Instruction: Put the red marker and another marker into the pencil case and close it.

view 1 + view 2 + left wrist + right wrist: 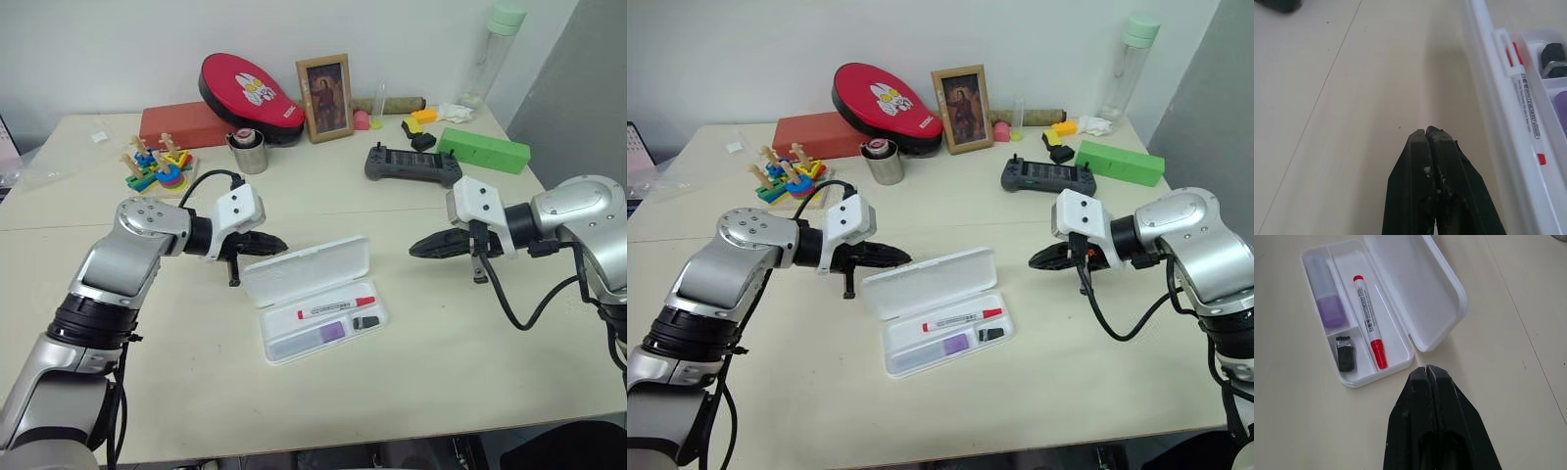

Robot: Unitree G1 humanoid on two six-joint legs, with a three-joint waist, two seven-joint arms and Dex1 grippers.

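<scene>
I count one pencil case (323, 294) lying open between my two claws, its lid tipped back, holding one red marker (336, 307), one purple highlighter (328, 333) and one small black piece (365, 321). My left gripper (278, 244) sits pinched closed and empty just beside the lid's near corner. My right gripper (419, 249) is likewise closed on nothing, a little off the case's other end.

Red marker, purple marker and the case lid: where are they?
red marker (1368, 318): right wrist view, middle of its white barrel
purple marker (1331, 312): right wrist view, its purple body
pencil case lid (306, 267): left eye view, middle of the open lid
</scene>
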